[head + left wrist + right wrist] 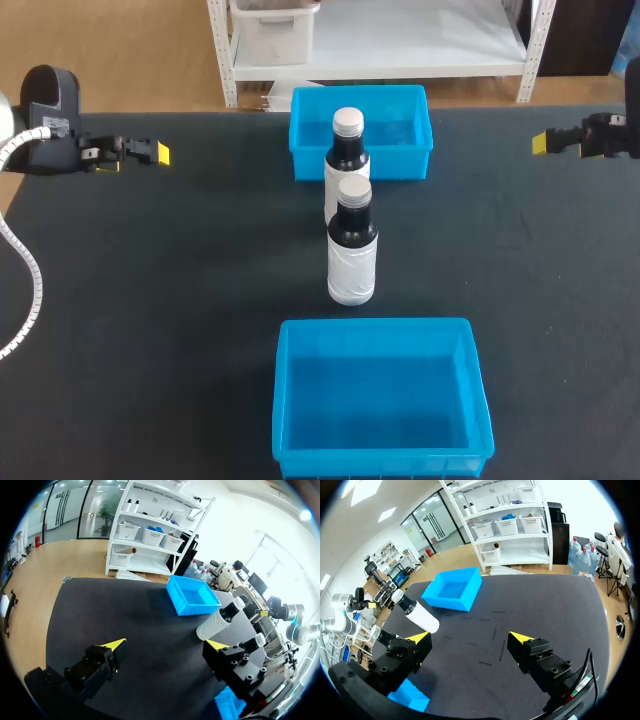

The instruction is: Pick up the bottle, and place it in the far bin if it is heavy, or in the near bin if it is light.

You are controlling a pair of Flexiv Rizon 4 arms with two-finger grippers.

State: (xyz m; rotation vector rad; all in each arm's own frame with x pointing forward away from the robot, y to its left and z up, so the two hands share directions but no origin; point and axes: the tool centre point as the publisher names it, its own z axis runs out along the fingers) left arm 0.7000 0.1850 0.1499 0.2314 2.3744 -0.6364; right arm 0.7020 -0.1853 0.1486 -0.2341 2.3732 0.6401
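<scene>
Head view: the front bottle [352, 245] and rear bottle [347, 150] stand upright between far bin [410, 160] and near bin [380, 455], well apart from left pincer [160, 153] and right pincer [540, 143]. Left wrist view: its fingers are spread open, both bottles ahead. Right wrist view: fingers likewise apart, bottles ahead, off to one side.

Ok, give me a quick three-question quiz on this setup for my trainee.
1. How many bottles stand on the table? A one, B two, C three.
2. True or false: one of them lies inside the near bin.
3. Fill in: the left hand is ___ (open or shut).
Key: 1 B; 2 false; 3 open.
</scene>
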